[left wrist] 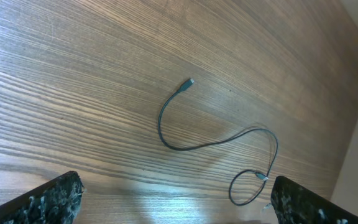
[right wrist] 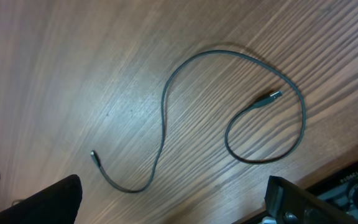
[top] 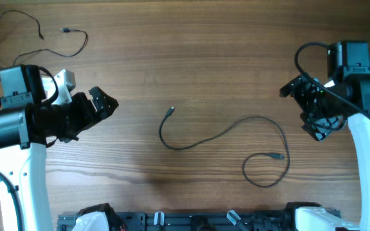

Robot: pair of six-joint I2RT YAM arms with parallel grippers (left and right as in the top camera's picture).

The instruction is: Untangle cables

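Lying slack on the wooden desk (top: 191,51), the long black cable (top: 223,131) sits between the two arms, well apart from both. It runs from a small plug (top: 172,110) through a shallow bend, then curls into an open loop with the larger plug (top: 279,156) resting inside. In the right wrist view that plug comes near its own strand without crossing it, so I judge no knot here. A second, thinner cable (top: 76,51) lies well apart from the long cable, off to its far left; part of it passes behind the left arm, so I cannot tell whether it is snagged.

The left claw (left wrist: 174,180) is spread wide with nothing between its fingers, and the right claw (right wrist: 174,180) is likewise wide and empty.

The cord looks light, limp and thin. It should drag and straighten with little force, but it sits flat against the wood, so a pinch must come down almost to the surface, and it may slip. The plugs, stiffer and thicker, seem the surest holds: one claw on each, drawn apart, should open the loop.
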